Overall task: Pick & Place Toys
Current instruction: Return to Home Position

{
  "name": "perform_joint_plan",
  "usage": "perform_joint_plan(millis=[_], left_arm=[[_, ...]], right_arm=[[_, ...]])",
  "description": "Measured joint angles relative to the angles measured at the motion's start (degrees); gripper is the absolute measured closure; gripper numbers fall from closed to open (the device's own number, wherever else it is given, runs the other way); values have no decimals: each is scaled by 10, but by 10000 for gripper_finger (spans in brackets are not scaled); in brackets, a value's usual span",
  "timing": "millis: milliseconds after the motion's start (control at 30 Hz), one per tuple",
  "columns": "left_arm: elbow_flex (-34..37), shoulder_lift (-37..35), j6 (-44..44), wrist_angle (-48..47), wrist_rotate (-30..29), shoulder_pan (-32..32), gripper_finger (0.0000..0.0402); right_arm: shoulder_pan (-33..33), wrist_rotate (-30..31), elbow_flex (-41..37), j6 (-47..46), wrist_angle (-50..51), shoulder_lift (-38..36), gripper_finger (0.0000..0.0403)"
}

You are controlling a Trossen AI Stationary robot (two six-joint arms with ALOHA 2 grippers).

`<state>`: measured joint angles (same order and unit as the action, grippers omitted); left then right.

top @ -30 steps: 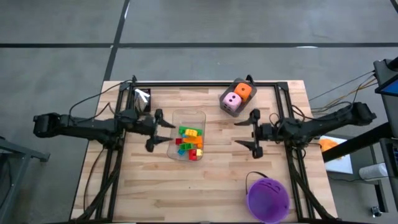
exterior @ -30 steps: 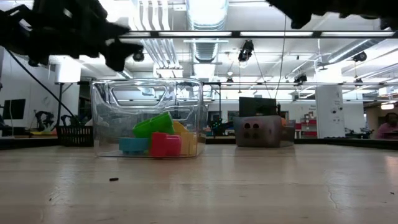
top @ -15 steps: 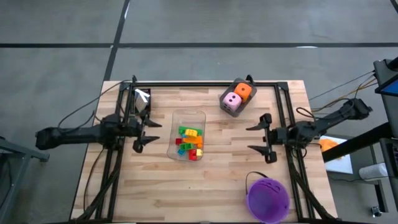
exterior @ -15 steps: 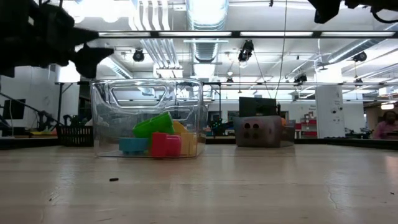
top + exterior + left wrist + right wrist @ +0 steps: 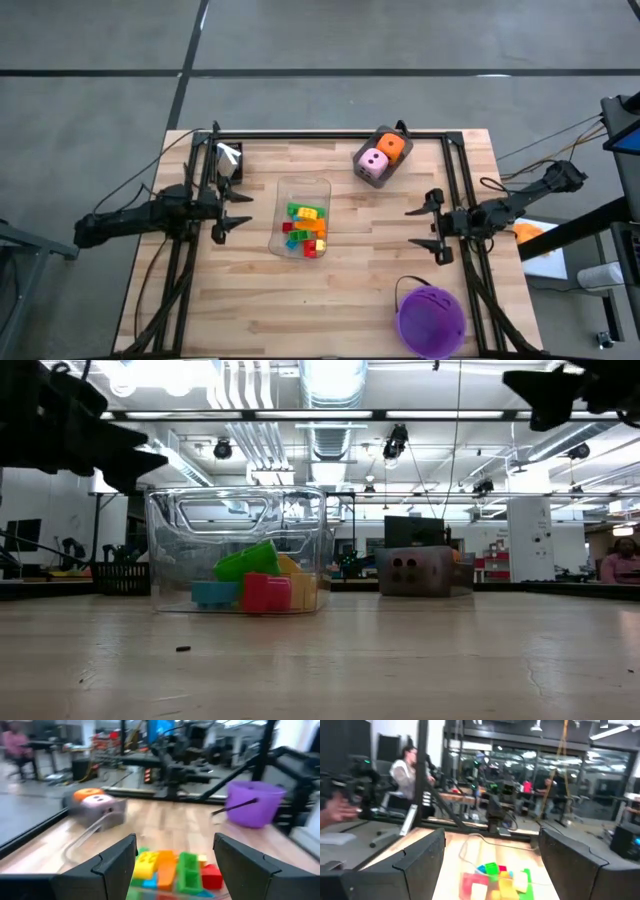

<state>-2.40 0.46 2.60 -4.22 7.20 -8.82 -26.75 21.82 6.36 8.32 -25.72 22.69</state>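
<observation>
Pulling back from a finished sort, both arms stood clear of the clear tray (image 5: 303,190) at the centre of the table (image 5: 350,300), as seen from above. We found the left gripper (image 5: 236,210) at nine o'clock of the tray and the right gripper (image 5: 415,227) at three o'clock, each with its fingers spread apart and nothing between them. The building bricks (image 5: 305,228), green, red, yellow, orange and teal, lay heaped in the tray. The pink dice (image 5: 371,160) and orange dice (image 5: 391,146) sat together in the grey bin (image 5: 415,572) at one o'clock, a white picture card (image 5: 229,154) lay at ten o'clock, and the purple bucket (image 5: 431,317) stood at five o'clock. We judged the bricks light, hard and smooth, best pinched across two flat sides rather than over the studs. The dice looked light and perhaps a little soft, so a hold across opposite faces would suit. Against the frame a second earlier, the left gripper had drawn away from the tray's wall toward the table's nine o'clock edge, and the right had retreated from mid-table toward three o'clock. The toys had not shifted.
</observation>
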Motion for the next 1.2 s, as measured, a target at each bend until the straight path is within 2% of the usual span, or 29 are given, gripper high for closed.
perform_joint_plan(millis=[100, 233, 333, 600, 800, 1000, 1200], left_arm=[[-4, 1, 0, -14, -18, 0, 135], [-4, -1, 0, -14, -19, 1, 135], [-4, -1, 1, -15, -19, 1, 135], [-3, 0, 1, -15, -31, 1, 135], [-3, -4, -3, -16, -34, 1, 135], [-3, -5, -9, -15, -34, 0, 135], [-1, -5, -5, 0, -13, 0, 135]], right_arm=[[-5, -4, -18, -5, 46, -65, 92], [-6, -4, -21, -31, 186, -167, 92], [-5, -1, -26, -28, 241, -227, 92], [-1, 62, -42, -21, 268, -226, 92], [-1, 157, -15, -23, 338, -226, 92], [-1, 144, -2, -23, 343, -226, 92], [-1, 93, -58, -14, 224, -225, 92]])
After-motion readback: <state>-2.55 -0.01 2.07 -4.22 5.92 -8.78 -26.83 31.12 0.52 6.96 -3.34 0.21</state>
